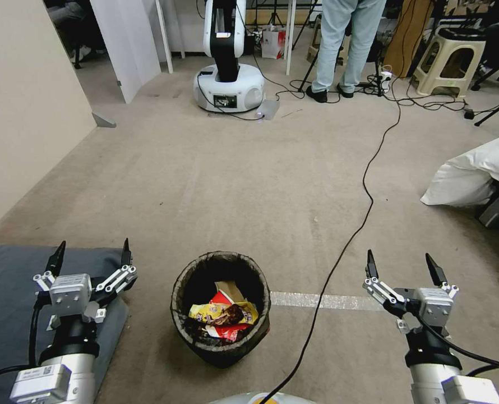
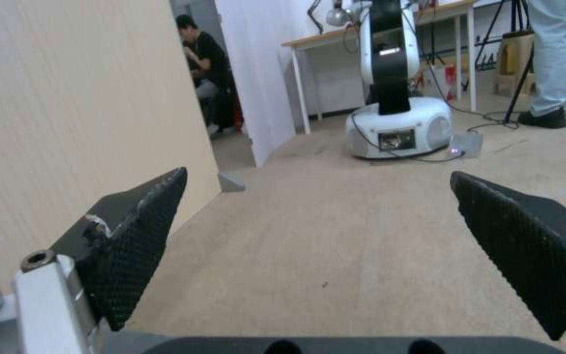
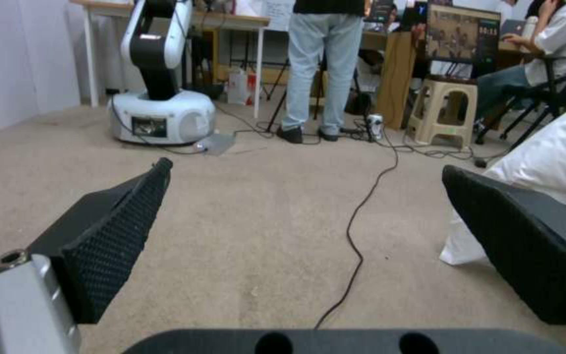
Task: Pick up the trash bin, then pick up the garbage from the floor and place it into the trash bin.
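The trash bin [image 1: 220,348], round with a dark bag liner over its rim, stands on the carpet just in front of me, between my two arms. Inside it lies garbage [image 1: 223,314]: yellow snack packets, red-and-white wrappers and a tan piece of paper. My left gripper [image 1: 91,251] hovers to the bin's left, open, with nothing between its fingers. My right gripper [image 1: 403,266] is well to the bin's right, open and empty too. In the left wrist view the left gripper [image 2: 319,182] frames bare carpet; in the right wrist view the right gripper [image 3: 306,172] frames carpet with the black cable running across it.
A black cable [image 1: 367,185] runs across the carpet from the far right past the bin's right side. A grey mat [image 1: 14,280] lies at my left, a white cushion [image 1: 479,168] at the right. Another robot [image 1: 227,84], a standing person and a stool [image 1: 451,62] are at the back.
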Motion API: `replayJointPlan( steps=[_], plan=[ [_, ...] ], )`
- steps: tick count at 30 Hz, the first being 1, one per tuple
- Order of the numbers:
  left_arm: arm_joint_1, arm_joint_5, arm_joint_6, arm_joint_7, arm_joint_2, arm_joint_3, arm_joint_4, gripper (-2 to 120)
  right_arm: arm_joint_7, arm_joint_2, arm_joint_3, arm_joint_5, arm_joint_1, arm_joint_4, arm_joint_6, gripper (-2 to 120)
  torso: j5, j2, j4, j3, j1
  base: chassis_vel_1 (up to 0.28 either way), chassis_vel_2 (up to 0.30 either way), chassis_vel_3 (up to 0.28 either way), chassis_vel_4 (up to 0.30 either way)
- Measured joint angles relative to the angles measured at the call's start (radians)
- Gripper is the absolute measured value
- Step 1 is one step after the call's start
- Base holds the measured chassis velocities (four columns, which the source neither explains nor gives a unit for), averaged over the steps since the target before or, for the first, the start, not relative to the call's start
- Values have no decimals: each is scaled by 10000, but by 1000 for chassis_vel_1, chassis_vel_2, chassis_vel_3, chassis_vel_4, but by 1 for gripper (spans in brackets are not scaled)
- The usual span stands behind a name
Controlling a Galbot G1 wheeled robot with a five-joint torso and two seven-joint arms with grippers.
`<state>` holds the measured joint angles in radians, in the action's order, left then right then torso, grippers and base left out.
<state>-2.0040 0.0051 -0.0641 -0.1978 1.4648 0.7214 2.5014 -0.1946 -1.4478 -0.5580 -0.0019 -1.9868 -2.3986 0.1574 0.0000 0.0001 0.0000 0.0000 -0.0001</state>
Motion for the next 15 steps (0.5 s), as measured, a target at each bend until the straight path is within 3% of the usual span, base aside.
replayJointPlan(
  steps=[15],
  plan=[
    [5, -11, 16, -6, -4, 0, -11, 100, 0, 2, 1, 7, 9, 5, -15, 100, 0, 0, 1, 0, 1, 0, 0, 0, 0]
  ],
)
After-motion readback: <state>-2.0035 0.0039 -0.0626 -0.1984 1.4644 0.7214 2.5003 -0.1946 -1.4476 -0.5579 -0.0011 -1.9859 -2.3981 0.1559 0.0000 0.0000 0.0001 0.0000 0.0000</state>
